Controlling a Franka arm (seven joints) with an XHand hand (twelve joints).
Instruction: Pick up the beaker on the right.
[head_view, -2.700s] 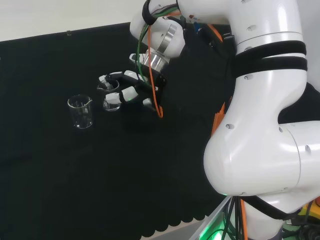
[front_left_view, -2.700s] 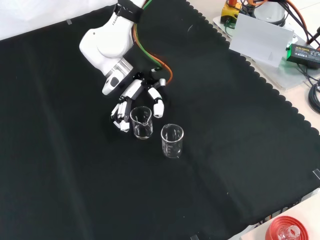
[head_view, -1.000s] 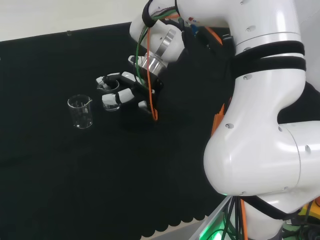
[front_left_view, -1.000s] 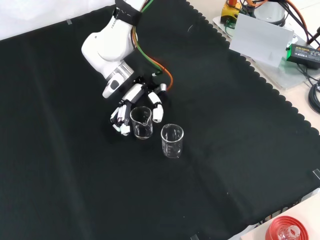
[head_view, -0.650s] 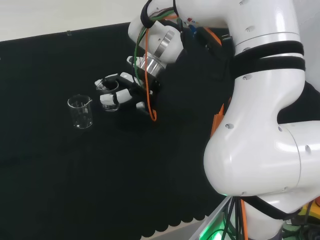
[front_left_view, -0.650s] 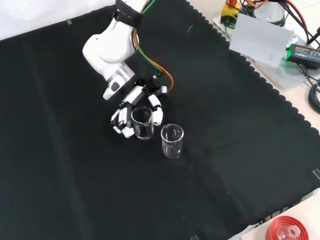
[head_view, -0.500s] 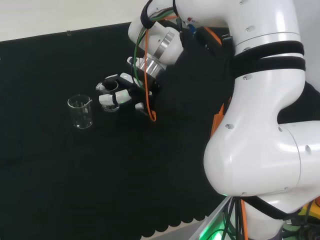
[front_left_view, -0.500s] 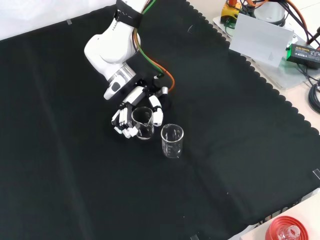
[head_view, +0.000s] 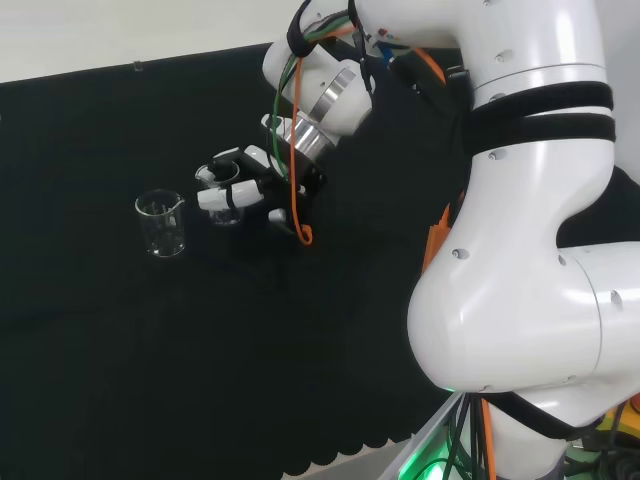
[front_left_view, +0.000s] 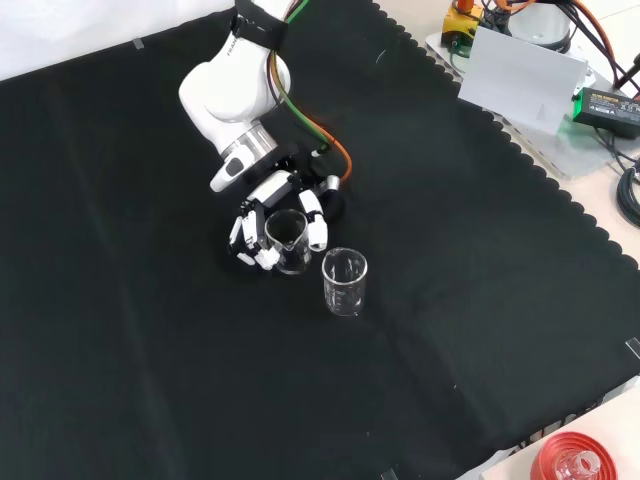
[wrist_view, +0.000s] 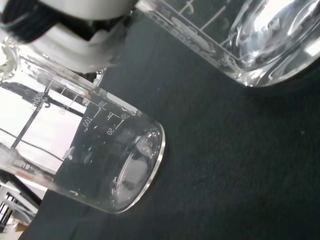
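Beaker (front_left_view: 286, 243) gripped in robot hand (front_left_view: 262, 226), fingers curled round it; second beaker (front_left_view: 345, 283) just beside on desk (front_left_view: 480, 300).

Head view: high behind the arm base, facing out over the white links (head_view: 510, 250) to the black cloth (head_view: 120, 330). Front view: opposite side, looking steeply down on the cloth (front_left_view: 450, 300), arm entering from top. Both share the hand (head_view: 245, 185) (front_left_view: 270, 225) and two beakers, about a quarter turn apart. Wrist view: very close past the palm, beaker glass (wrist_view: 100, 160) large over cloth
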